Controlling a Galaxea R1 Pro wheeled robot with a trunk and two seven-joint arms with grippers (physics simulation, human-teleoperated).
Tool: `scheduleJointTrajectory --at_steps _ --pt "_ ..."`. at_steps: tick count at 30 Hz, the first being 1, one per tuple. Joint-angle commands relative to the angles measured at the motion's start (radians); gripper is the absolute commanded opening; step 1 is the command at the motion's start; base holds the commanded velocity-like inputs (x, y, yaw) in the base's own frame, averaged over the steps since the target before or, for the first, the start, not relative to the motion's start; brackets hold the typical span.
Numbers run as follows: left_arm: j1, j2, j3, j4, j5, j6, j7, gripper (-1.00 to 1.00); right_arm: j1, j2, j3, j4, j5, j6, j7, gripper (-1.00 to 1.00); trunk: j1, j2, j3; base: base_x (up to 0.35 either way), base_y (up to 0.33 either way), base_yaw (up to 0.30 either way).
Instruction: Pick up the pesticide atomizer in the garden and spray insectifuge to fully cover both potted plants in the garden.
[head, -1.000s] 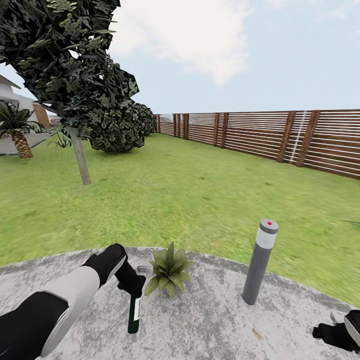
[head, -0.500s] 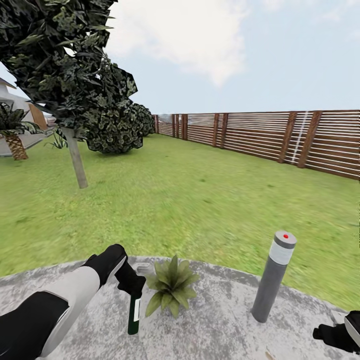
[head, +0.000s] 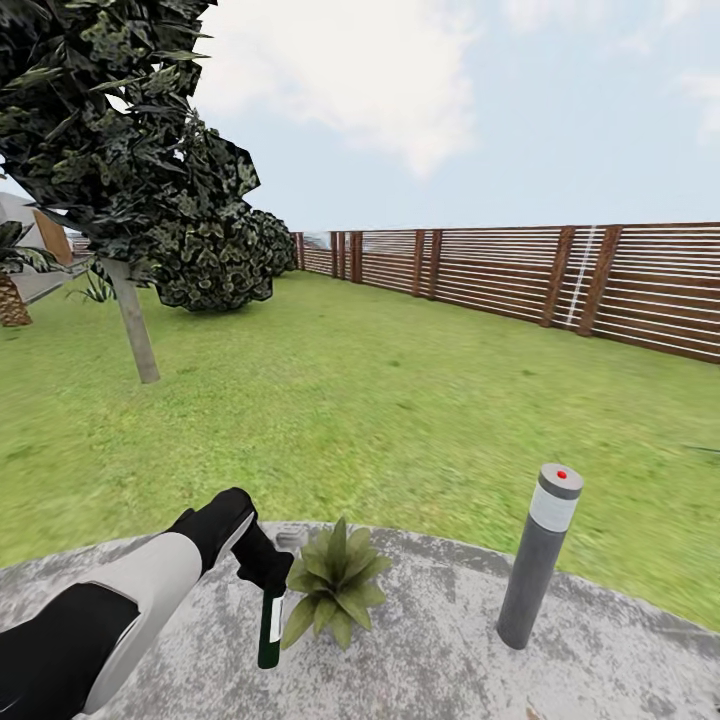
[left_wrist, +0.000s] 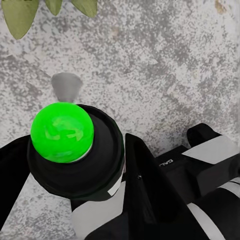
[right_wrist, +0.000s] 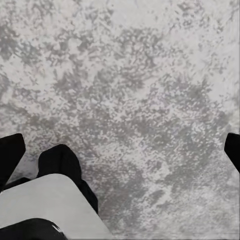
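Observation:
My left gripper is shut on the pesticide atomizer, a slim dark green bottle with a white label that hangs downward over the grey patio. In the left wrist view the atomizer is seen end-on with a bright green tip, a black finger pressed against it. One potted plant, a low olive-green rosette, sits just right of the bottle, nearly touching; its leaves edge the left wrist view. The other potted plant is out of view. My right gripper is open above bare paving.
A grey bollard lamp stands on the patio to the right of the plant. Beyond the patio lies lawn, with a tree and a bush at the left and a brown slatted fence at the back.
The whole head view has shifted as the camera moved, and the right gripper has left its lower right corner. My left gripper holds the atomizer in the same pose beside the plant.

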Motion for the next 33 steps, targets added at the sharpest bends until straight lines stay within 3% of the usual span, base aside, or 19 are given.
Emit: scheduleJointTrajectory --at_steps 1,3,5,10,11,15,17,21,33 --pt "0.0 0.0 -0.002 -0.002 -0.004 0.003 -0.007 -1.0 -0.001 0.0 -0.006 0.011 -0.002 0.005 -0.002 1.0 0.0 -0.001 -0.001 0.0 0.0 0.0" --pt "0.0 0.0 -0.003 -0.002 -0.004 0.003 -0.006 -1.0 -0.001 0.022 -0.004 0.029 0.001 -0.007 0.0 1.0 0.0 -0.001 -0.001 0.0 0.0 0.0" --pt "0.0 0.0 -0.004 -0.002 -0.004 0.003 -0.007 -1.0 -0.002 0.057 -0.003 0.033 0.017 -0.076 0.002 1.0 0.0 -0.001 -0.001 0.0 0.0 0.0" --pt "0.0 0.0 -0.003 -0.002 -0.005 0.003 -0.007 -1.0 -0.002 0.076 0.004 0.033 0.101 -0.174 0.029 1.0 0.0 -0.001 -0.001 0.0 0.0 0.0" --pt "0.0 0.0 -0.003 -0.003 -0.005 0.002 -0.007 -1.0 -0.002 0.091 0.005 0.033 0.109 -0.179 0.059 1.0 0.0 -0.001 -0.001 0.0 0.0 0.0" --pt "0.0 -0.005 -0.004 -0.003 -0.006 0.002 -0.007 -1.0 -0.002 0.193 0.003 0.029 0.125 -0.202 0.203 1.0 0.0 -0.001 -0.001 0.0 0.0 0.0" --pt "0.0 -0.006 -0.003 -0.003 -0.006 0.002 -0.007 -1.0 -0.002 0.215 0.001 0.028 0.126 -0.234 0.229 1.0 0.0 -0.001 -0.001 0.0 0.0 0.0" --pt "0.0 -0.007 -0.003 -0.003 -0.005 0.002 -0.007 -1.0 -0.002 0.228 -0.001 0.028 0.126 -0.266 0.245 1.0 0.0 -0.001 -0.001 0.0 0.0 0.0" --pt "0.0 -0.006 -0.002 -0.002 -0.002 0.003 -0.007 -1.0 -0.002 0.231 -0.002 0.031 0.122 -0.273 0.248 1.0 0.0 -0.001 -0.001 0.14 0.067 0.0"
